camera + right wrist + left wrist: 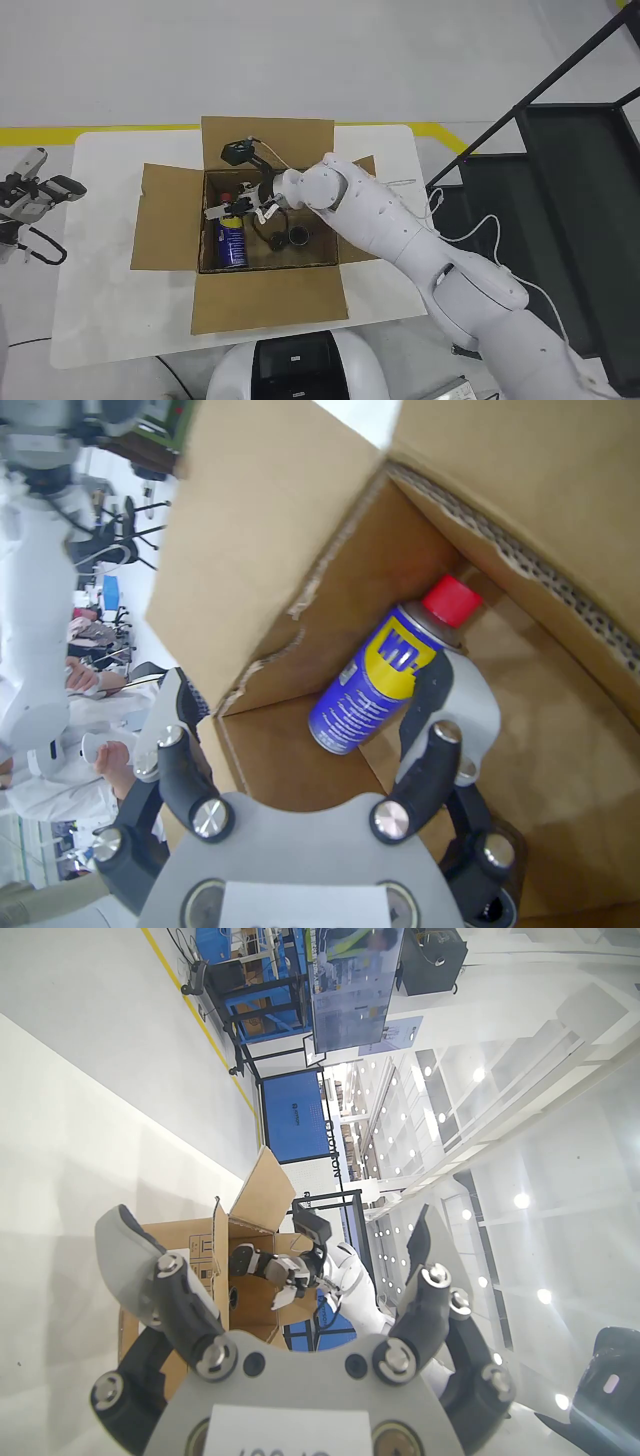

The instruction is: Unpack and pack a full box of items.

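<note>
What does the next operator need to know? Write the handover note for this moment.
Right gripper: open, down inside the cardboard box, one finger over the blue spray can, not closed on it.
Left gripper: open, holding nothing, off beside the table, away from the box.
Things: the can lies on its side along one box wall; a black round item lies on the box floor nearby.
Done: flaps open.
Left: lift out the can and the round item, then repack.

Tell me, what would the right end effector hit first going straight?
Probably the blue and yellow spray can with a red cap, lying in the brown cardboard box. It lies just ahead of the right end effector, though depth is unclear.
</note>
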`<state>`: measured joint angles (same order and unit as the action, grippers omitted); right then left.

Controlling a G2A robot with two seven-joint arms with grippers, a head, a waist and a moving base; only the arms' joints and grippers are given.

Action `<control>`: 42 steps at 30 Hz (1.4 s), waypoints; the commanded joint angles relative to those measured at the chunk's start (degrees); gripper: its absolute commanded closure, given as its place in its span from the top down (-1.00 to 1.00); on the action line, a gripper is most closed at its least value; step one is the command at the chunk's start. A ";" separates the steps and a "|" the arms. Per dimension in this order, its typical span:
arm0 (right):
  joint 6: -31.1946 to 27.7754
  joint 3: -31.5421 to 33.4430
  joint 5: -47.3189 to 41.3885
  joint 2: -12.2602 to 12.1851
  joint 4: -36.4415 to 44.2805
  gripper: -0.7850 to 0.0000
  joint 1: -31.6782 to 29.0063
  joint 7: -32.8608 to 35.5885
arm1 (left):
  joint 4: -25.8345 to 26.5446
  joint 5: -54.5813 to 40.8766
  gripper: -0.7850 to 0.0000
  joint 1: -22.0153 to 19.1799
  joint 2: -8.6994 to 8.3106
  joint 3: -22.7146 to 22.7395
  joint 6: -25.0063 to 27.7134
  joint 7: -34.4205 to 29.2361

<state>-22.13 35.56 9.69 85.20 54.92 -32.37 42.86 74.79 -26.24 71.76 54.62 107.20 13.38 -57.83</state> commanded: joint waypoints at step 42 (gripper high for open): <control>-16.06 63.89 16.44 -16.68 59.03 1.00 -56.53 -15.72 | 0.00 0.00 1.00 0.00 0.00 0.00 0.00 0.00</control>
<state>-38.18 99.44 26.13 68.52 113.95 -88.90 27.15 74.79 -26.24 71.76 54.62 107.20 13.38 -57.83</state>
